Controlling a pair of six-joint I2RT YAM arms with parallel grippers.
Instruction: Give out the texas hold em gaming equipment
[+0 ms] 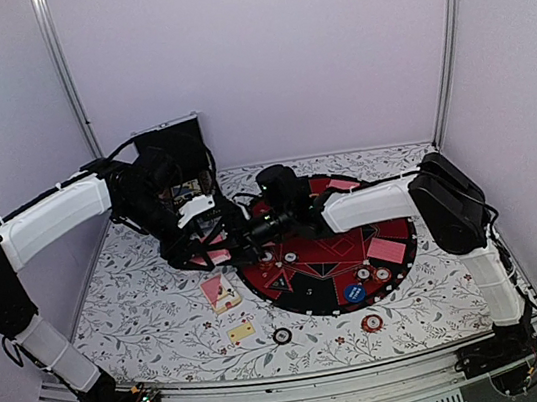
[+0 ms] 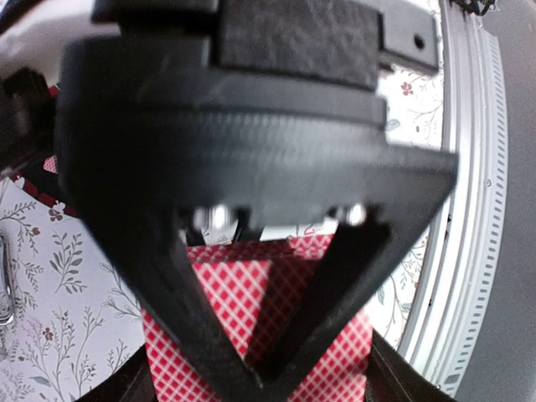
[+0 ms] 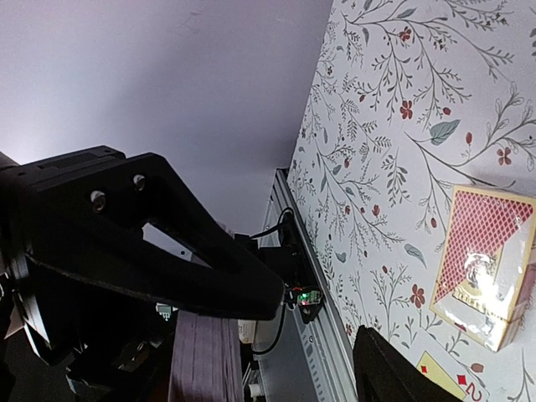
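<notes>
Currently left gripper (image 2: pixel 261 375) pinches card deck (image 2: pixel 251 293); right gripper (image 3: pixel 316 322) (facing it) jaws apart.

Round black-and-red mat (image 1: pixel 308 293) on floral tablecloth (image 1: pixel 143 306); black case (image 1: pixel 172 143) behind

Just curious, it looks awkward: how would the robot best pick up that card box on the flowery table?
Probably from above, pinching the card box across its two long edges: it lies flat, and its thick sides offer grip.
</notes>
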